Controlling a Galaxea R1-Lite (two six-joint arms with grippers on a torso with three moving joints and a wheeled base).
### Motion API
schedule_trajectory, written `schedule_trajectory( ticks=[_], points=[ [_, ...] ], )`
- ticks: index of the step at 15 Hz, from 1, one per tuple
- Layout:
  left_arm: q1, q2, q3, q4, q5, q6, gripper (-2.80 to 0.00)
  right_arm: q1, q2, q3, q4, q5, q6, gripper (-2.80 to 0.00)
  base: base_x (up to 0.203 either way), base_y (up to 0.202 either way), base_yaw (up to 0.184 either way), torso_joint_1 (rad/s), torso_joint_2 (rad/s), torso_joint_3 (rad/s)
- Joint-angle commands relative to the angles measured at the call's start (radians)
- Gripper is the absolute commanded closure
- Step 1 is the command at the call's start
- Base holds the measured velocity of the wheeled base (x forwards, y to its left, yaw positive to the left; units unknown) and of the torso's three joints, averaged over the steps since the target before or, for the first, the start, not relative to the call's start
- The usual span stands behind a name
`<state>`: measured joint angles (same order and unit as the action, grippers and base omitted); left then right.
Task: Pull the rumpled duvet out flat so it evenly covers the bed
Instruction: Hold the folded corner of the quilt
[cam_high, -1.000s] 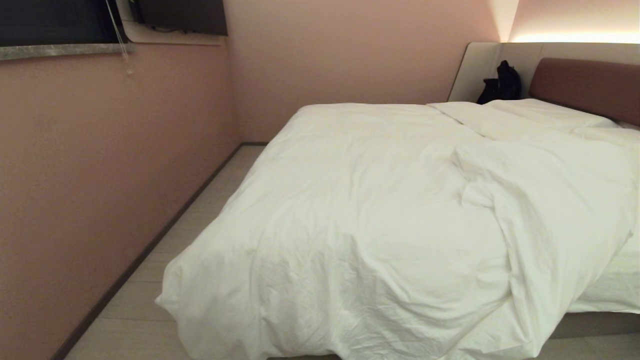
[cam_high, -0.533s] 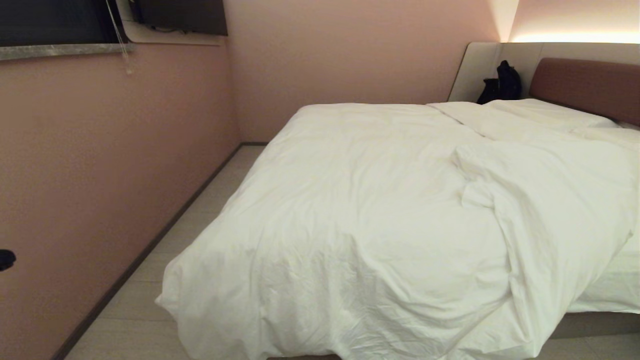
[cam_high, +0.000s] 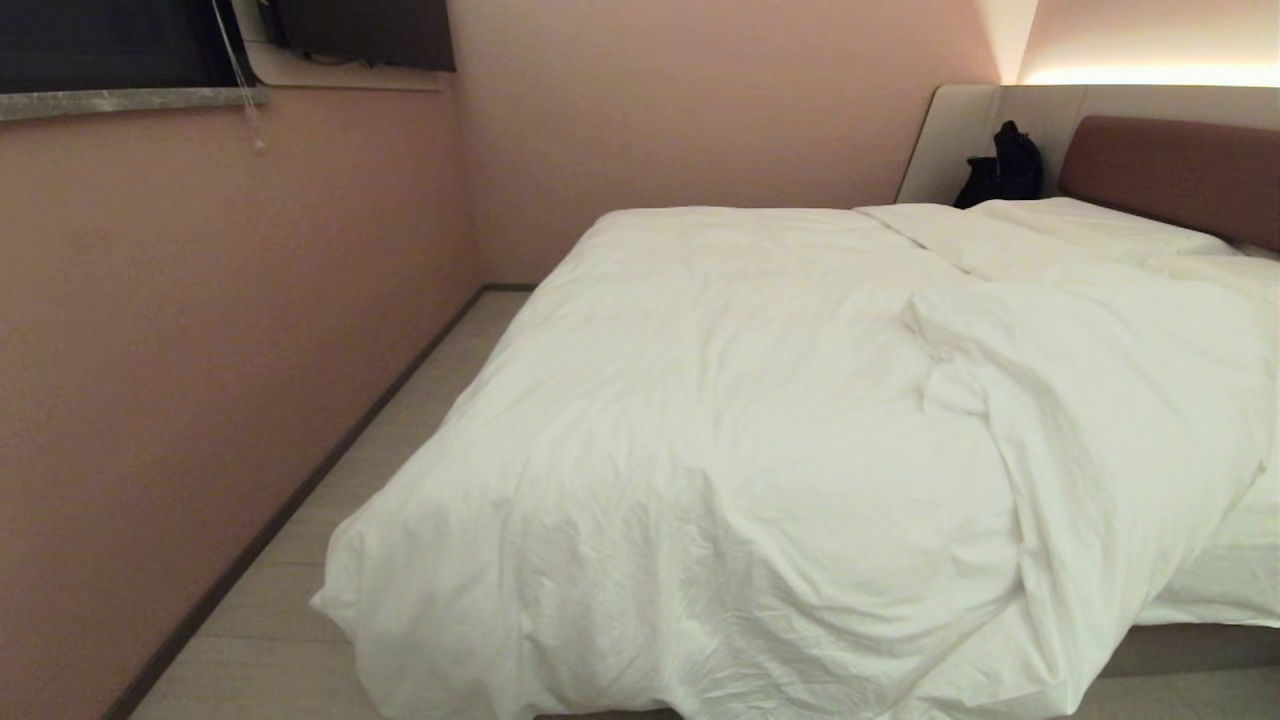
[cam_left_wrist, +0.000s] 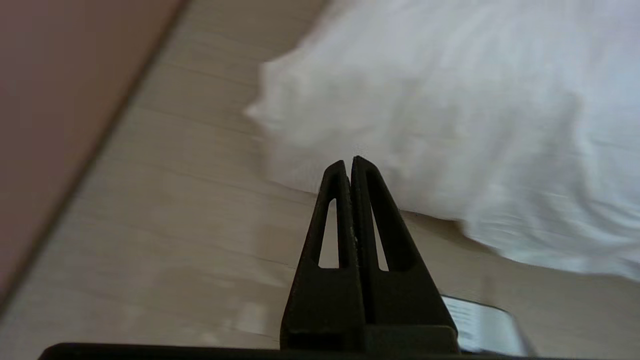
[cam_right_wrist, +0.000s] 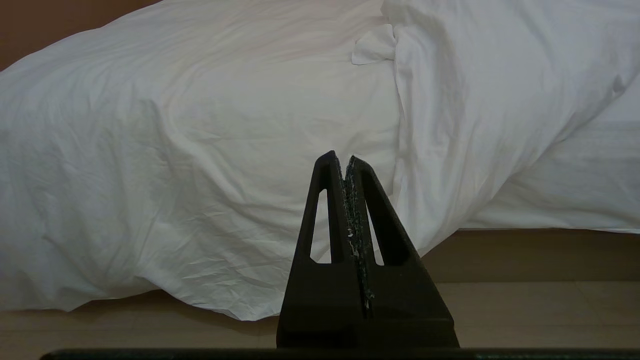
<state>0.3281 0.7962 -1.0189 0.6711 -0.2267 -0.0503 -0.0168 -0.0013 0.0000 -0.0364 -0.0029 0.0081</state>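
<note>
Both jaws are clenched on nothing: the left gripper (cam_left_wrist: 348, 161) points at the duvet's (cam_high: 760, 440) floor-side corner, while the right gripper (cam_right_wrist: 340, 159) idles facing its draped edge. Duvet lies askew on the bed (cam_high: 1170, 170), overhanging the near corner, a ridge bunched towards the right. Judged stage: between pulls. Next move calls for opening, then pinching that ridge.

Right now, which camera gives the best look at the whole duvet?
The head view: it shows the duvet across nearly the whole bed, folds included. The right wrist view shows only its near long side, part of the top and the bunched fold behind the shut right pincer; the left wrist view shows one blurred corner.
</note>
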Motion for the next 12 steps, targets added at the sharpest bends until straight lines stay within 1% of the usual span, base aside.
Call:
schedule_trajectory(
  ticks=[1, 3, 4, 6, 8, 10, 12],
  points=[
    [-0.038, -0.071, 0.014, 0.003, 0.098, 0.007, 0.0, 0.0, 0.001, 0.0, 0.0, 0.0, 0.0, 0.0, 0.0, 0.0, 0.0, 0.0, 0.0, 0.0],
    [-0.088, -0.143, 0.032, 0.002, 0.171, 0.019, 0.0, 0.0, 0.001, 0.0, 0.0, 0.0, 0.0, 0.0, 0.0, 0.0, 0.0, 0.0, 0.0, 0.0],
    [-0.102, -0.178, 0.043, 0.002, 0.198, 0.022, 0.0, 0.0, 0.001, 0.0, 0.0, 0.0, 0.0, 0.0, 0.0, 0.0, 0.0, 0.0, 0.0, 0.0],
    [-0.123, -0.263, 0.075, -0.015, 0.217, 0.028, 0.0, 0.0, 0.001, 0.0, 0.0, 0.0, 0.0, 0.0, 0.0, 0.0, 0.0, 0.0, 0.0, 0.0],
    [-0.182, -0.349, 0.129, -0.052, 0.25, 0.042, 0.0, 0.0, 0.001, 0.0, 0.0, 0.0, 0.0, 0.0, 0.0, 0.0, 0.0, 0.0, 0.0, 0.0],
    [-0.238, -0.43, 0.205, -0.088, 0.295, 0.096, 0.0, 0.0, 0.001, 0.0, 0.0, 0.0, 0.0, 0.0, 0.0, 0.0, 0.0, 0.0, 0.0, 0.0],
    [-0.3, -0.508, 0.274, -0.116, 0.334, 0.131, 0.0, 0.0, 0.001, 0.0, 0.0, 0.0, 0.0, 0.0, 0.0, 0.0, 0.0, 0.0, 0.0, 0.0]
  ],
)
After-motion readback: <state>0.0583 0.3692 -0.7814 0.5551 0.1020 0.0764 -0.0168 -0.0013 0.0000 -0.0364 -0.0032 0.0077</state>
